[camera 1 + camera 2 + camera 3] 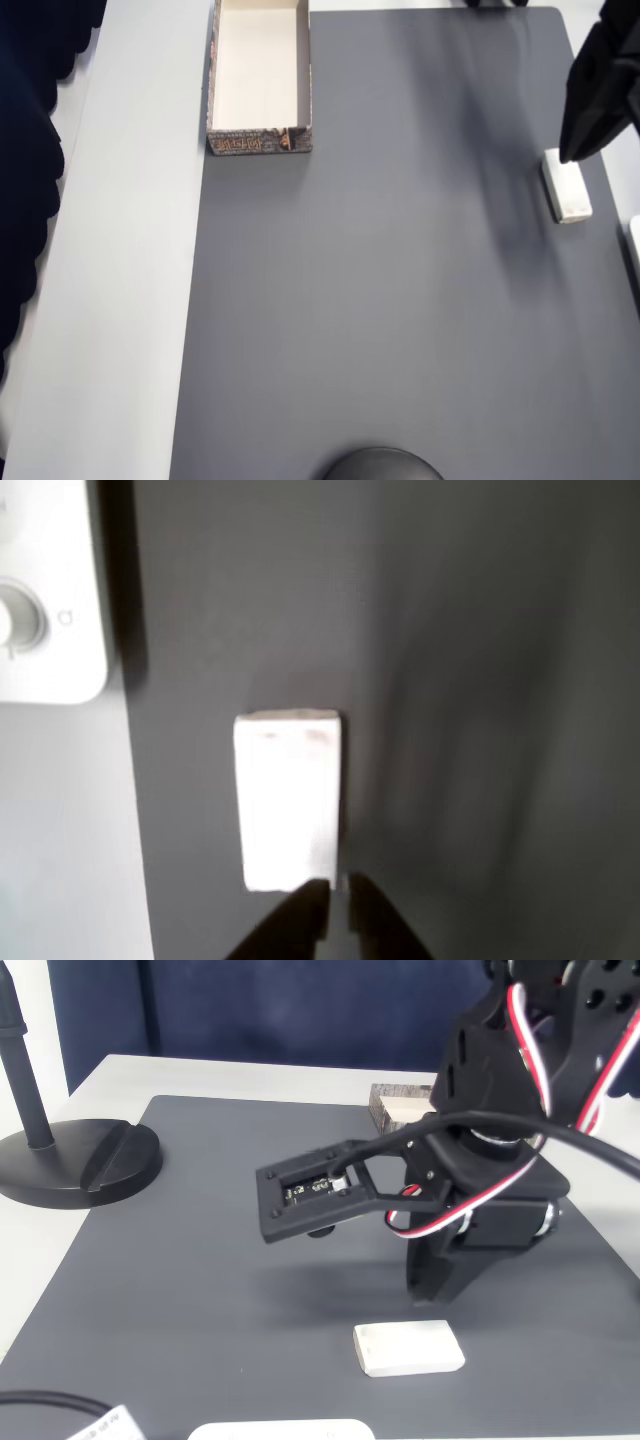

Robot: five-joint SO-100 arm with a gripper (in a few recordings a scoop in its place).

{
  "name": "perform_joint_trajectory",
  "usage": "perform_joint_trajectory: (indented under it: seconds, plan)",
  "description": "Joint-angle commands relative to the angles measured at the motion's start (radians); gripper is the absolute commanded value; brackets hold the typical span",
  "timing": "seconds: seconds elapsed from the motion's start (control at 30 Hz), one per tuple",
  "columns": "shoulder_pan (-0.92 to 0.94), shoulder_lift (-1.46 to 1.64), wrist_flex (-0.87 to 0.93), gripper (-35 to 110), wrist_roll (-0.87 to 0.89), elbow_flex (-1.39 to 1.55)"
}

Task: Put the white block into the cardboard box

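The white block (566, 185) lies flat on the dark grey mat near its right edge, and in the fixed view this block (408, 1348) sits near the front. My black gripper (568, 152) hovers just above the block's far end. In the wrist view the two fingertips (312, 908) are pressed nearly together at the near end of the block (288, 800), with nothing between them. The gripper (430, 1295) is shut and stands a little behind the block. The cardboard box (258, 142) is at the mat's top left corner, cream inside, and its corner (400, 1105) peeks out behind the arm.
A white slab with a round knob (45, 610) lies beside the mat near the block; its edge (280, 1430) shows at the front. A black stand base (75, 1160) sits at the left, seen also as a dark round base (383, 465). Open mat lies between block and box.
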Motion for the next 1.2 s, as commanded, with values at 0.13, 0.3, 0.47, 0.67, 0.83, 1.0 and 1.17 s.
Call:
perform_joint_trajectory:
  seconds: [0.13,0.3,0.47,0.67,0.83,1.0,1.17]
  plan:
    - [0.012,0.009,0.008,9,-0.023,-0.066]
    - [0.014,0.009,0.008,16,-0.029,-0.066]
    - [0.020,0.009,0.009,18,-0.023,-0.063]
    - [0.041,0.011,0.021,22,-0.006,-0.063]
    - [0.051,0.011,0.021,23,0.000,-0.063]
    - [0.052,0.005,0.015,26,0.000,-0.064]
    - [0.048,-0.015,0.012,28,0.006,-0.078]
